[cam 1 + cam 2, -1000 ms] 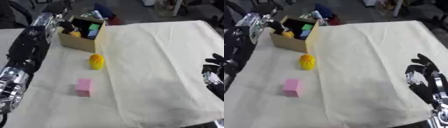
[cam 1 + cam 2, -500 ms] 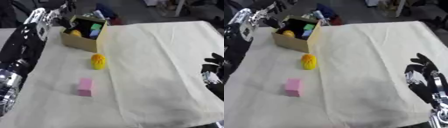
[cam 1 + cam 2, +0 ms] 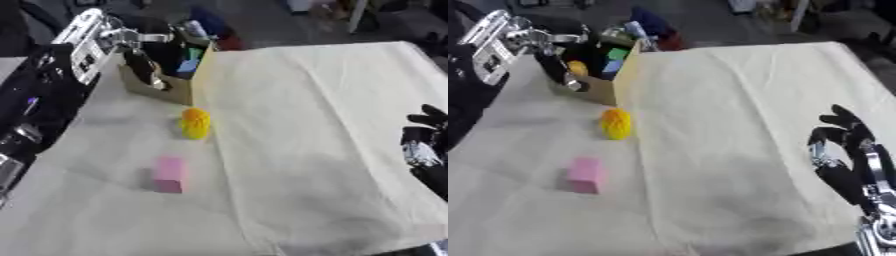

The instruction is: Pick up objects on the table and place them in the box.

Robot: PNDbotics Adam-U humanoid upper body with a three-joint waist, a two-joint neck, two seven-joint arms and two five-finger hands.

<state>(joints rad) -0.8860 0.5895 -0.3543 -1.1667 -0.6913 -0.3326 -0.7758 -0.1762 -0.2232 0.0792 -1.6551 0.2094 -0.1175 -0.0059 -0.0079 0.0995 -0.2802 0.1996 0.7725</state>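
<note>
An open cardboard box [image 3: 186,86] stands at the table's far left, with green, blue and yellow items [image 3: 577,67] inside. A yellow ribbed object [image 3: 194,123] lies on the cloth just in front of the box. Nearer to me lies a pink block [image 3: 170,174]. My left hand [image 3: 140,62] hangs over the box's opening and near wall, its dark fingers relaxed and pointing mostly to the right, holding nothing. My right hand [image 3: 843,147] rests open at the right edge, fingers up, far from all objects.
A cream cloth [image 3: 306,110] covers the table, with wide bare room in the middle and right. Dark clutter and a blue thing [image 3: 651,22] sit beyond the far edge behind the box.
My left hand has moved from the box's left side to over its opening and near wall. The yellow object, pink block and right hand have stayed put.
</note>
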